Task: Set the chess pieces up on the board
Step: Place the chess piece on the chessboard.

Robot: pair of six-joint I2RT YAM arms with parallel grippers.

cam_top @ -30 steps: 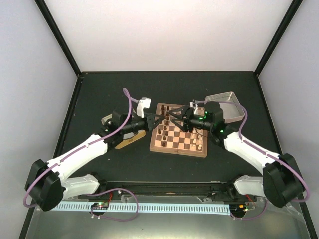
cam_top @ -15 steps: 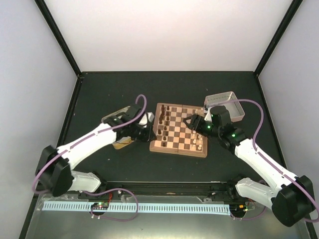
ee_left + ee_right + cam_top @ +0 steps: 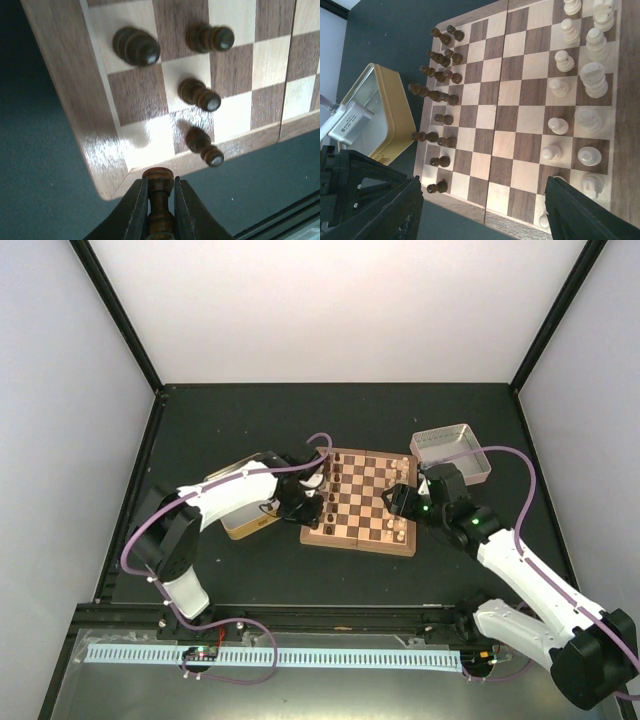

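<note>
Left gripper (image 3: 160, 190) clamped on the held piece (image 3: 159, 176), a small dark turned-wood man pinched by its waist, head poking out past the tips, looks upright in line with the fingers

Handling, my read: very light, rigid, lathe-smooth so it can twist or slip in the pads; narrow base, tips over easily, and neighbours get knocked with one brush. Best hold is where it has it now, on the stem under the head, leaving the base free to seat flat

Just ahead of the tips is the board (image 3: 65, 95), its corner and border. Beyond that, four dark chess pieces (image 3: 199, 95) stand on the first squares, close together, one right next to the border

Right gripper (image 3: 482, 210) has jaws spread wide with nothing between them, hanging over the board edge. Cream pieces (image 3: 585, 75) lie off its right finger, dark rows further out to the left, and the gold tin (image 3: 385, 115) past those

Versus a second ago: both grippers nearly met over the board's far side; now the left has swung round by the tin to the board's corner and the right has backed off to its own edge
</note>
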